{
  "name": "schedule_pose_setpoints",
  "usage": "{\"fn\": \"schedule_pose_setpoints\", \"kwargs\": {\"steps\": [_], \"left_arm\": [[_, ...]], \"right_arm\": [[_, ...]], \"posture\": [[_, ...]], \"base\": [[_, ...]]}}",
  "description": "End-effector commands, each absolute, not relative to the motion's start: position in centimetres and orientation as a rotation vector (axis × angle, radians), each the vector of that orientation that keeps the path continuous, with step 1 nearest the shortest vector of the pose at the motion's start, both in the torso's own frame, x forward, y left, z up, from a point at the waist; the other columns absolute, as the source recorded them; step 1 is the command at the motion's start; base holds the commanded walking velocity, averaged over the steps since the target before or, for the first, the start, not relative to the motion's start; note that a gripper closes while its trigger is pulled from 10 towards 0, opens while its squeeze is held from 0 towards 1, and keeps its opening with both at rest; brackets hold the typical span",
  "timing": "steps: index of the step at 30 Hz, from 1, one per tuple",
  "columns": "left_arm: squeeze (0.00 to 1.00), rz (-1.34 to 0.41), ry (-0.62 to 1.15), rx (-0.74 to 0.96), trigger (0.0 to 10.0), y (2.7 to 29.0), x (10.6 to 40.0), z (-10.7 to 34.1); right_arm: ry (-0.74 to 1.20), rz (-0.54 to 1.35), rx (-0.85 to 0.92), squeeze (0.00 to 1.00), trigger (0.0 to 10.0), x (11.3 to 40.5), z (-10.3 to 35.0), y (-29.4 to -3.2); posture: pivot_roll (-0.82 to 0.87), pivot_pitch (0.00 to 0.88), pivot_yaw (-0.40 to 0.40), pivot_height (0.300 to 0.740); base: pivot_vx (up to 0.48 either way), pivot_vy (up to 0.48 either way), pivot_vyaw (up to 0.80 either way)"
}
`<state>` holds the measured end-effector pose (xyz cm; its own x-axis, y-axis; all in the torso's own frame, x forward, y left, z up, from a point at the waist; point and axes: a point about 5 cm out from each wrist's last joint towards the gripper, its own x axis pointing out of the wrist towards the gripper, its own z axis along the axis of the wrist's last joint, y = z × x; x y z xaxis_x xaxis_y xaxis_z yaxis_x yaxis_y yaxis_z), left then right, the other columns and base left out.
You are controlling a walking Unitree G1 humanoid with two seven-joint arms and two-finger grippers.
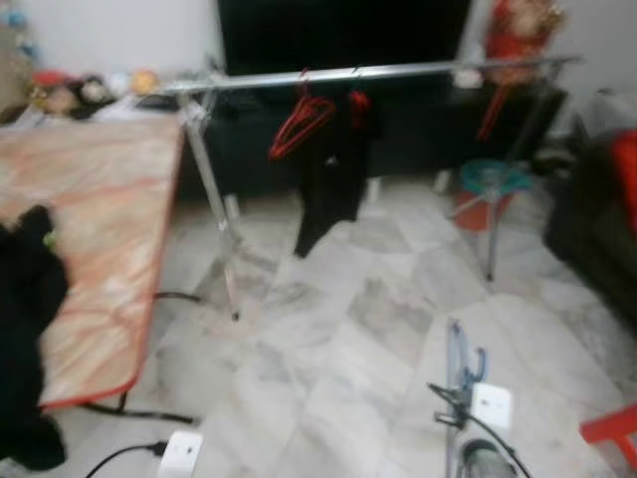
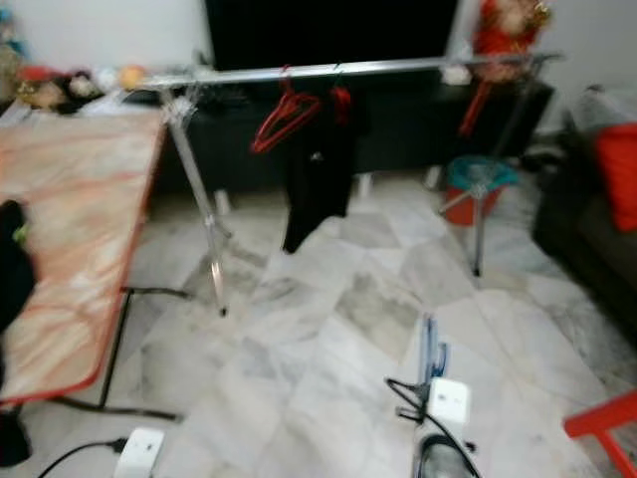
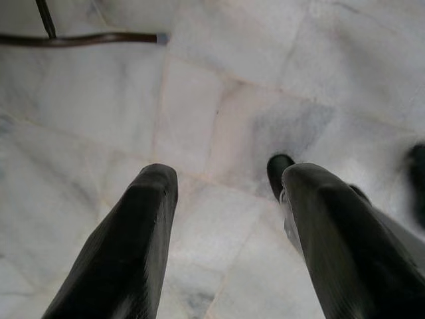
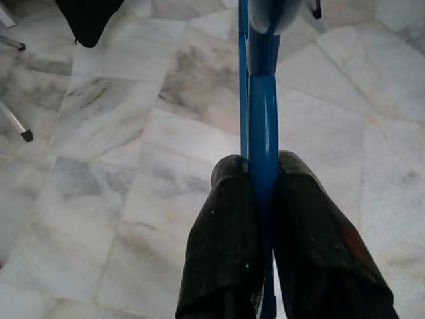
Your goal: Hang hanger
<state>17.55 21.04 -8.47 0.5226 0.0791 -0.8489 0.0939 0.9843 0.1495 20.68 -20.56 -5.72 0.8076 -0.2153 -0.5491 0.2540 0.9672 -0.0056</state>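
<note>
A silver clothes rail (image 1: 398,72) spans the room ahead on thin metal legs. On it hang an empty red hanger (image 1: 299,124) and a black garment (image 1: 333,184) on another red hanger. My right gripper (image 4: 262,176) is shut on a blue hanger (image 4: 257,100), held low over the marble floor, well short of the rail. The blue hanger (image 1: 460,360) also rises from my right arm at the bottom of the left eye view. My left gripper (image 3: 226,179) is open above the floor with nothing between its fingers.
A table with an orange-patterned top (image 1: 100,229) stands to the left, with dark clothing (image 1: 25,299) on it. A teal and red bucket (image 1: 493,189) sits behind the rail's right leg. A dark sofa (image 1: 597,229) and a red stool (image 1: 612,428) are on the right.
</note>
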Motion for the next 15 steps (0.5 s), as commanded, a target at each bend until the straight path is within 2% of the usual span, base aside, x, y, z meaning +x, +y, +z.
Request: {"fn": "schedule_pose_setpoints", "kwargs": {"steps": [1,3,6,15], "left_arm": [[0.00,-0.030,1.022,0.194,10.0,20.67,17.66,-8.49],[0.00,-0.030,1.023,0.195,10.0,20.68,17.65,-8.49],[0.00,-0.029,1.023,0.196,10.0,20.71,17.63,-8.50],[0.00,-0.021,1.006,0.158,10.0,20.59,17.68,-8.47]], "right_arm": [[0.578,-0.267,0.058,0.00,10.0,20.64,-5.63,-21.14],[0.576,-0.265,0.058,0.00,10.0,20.72,-5.61,-21.03],[0.574,-0.263,0.058,0.00,10.0,20.86,-5.56,-20.89],[0.569,-0.266,0.054,0.00,10.0,20.99,-5.46,-20.92]], "posture": [[-0.17,0.000,0.059,0.740],[-0.17,0.000,0.059,0.740],[-0.17,0.000,0.059,0.740],[-0.17,0.000,0.057,0.740]], "base": [[0.244,-0.401,0.00],[0.242,-0.398,0.00],[0.000,-0.300,0.00],[0.000,0.000,0.00]]}}
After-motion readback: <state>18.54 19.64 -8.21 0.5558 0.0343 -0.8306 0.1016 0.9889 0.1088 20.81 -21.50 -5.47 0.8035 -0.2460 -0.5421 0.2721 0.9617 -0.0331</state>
